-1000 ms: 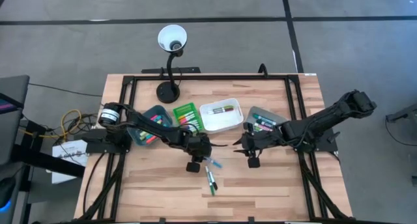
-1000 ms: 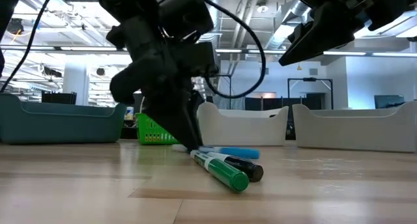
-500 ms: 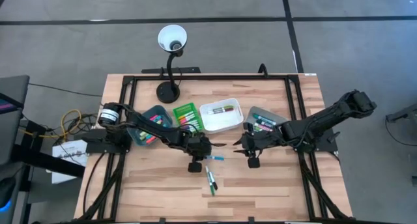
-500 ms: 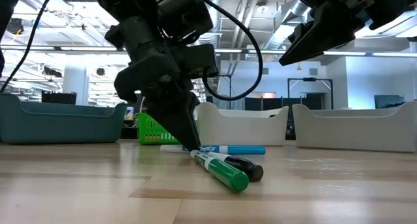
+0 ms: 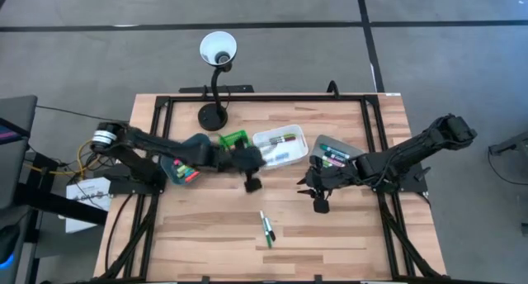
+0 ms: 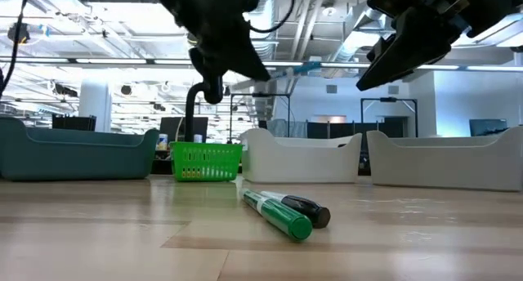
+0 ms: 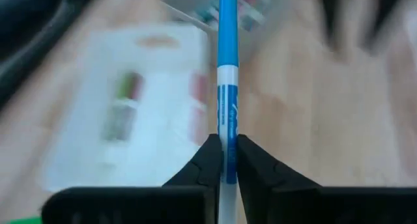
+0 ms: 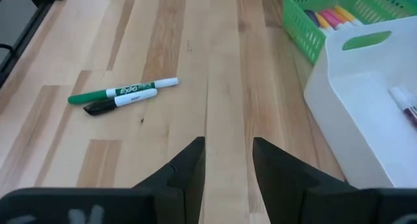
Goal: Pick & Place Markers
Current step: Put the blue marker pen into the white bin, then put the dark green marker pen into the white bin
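My left gripper [image 5: 261,158] is shut on a blue-capped marker [image 5: 280,156], held in the air over the white bin [image 5: 294,154]. In the left wrist view the marker [image 7: 227,68] juts forward past the fingers. A green marker [image 8: 124,90] and a black-capped marker [image 8: 120,101] lie side by side on the table, also seen in the high view [image 5: 266,227]. My right gripper [image 8: 228,146] is open and empty, hovering right of the table's middle [image 5: 305,183]. My left gripper pinches the marker's white barrel [image 7: 227,140] between its two fingers [image 7: 210,160]. The marker runs along the fingers and sticks out ahead of them, blue cap end [image 6: 306,66] away from the gripper. It hangs about level, lifted clear of the table.
Along the far side stand a teal bin [image 5: 190,158], a green basket [image 5: 233,139] with markers, the white bin with a few markers, and a grey bin [image 5: 334,152]. A black desk lamp [image 5: 214,111] stands behind them. The near half of the table holds only the two markers.
My left gripper, shut on the blue marker, has lifted it off the table beside the green and black markers and carried it up and toward the far edge, over the white bin. The green and black markers have stayed in place.
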Robot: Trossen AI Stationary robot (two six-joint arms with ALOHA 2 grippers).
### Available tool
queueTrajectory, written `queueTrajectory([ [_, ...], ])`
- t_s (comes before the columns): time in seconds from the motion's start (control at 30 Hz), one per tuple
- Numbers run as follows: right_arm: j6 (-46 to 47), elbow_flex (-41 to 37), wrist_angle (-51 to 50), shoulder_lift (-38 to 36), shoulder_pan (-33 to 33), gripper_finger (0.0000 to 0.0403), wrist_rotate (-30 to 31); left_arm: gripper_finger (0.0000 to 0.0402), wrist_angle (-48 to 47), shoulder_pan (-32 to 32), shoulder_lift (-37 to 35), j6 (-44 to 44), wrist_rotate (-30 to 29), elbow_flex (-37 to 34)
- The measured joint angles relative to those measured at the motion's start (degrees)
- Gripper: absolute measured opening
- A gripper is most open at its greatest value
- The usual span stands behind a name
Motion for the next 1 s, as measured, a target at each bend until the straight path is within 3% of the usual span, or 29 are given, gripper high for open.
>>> queueTrajectory([
  [0.13, -0.98, 0.0, 0.1, 0.0, -0.99, 0.0118, -0.02, 0.0026, 3.26, 7.08, -0.71, 0.13, 1.75, 0.07],
  [0.33, -1.95, 0.0, 0.11, 0.0, -3.07, 0.0118, 0.0, 0.0028, 12.42, 13.76, 7.52, 1.48, 9.83, 0.04],
  [0.6, -1.97, 0.0, -0.07, 0.0, -4.64, 0.0118, 0.04, 0.0041, 14.3, 15.49, 15.76, 1.74, 10.67, -0.05],
  [1.0, -2.02, 0.0, -0.07, 0.0, -4.64, 0.0118, 0.02, 0.0092, 15.12, 16.58, 16.8, 1.99, 11.34, 0.0],
])
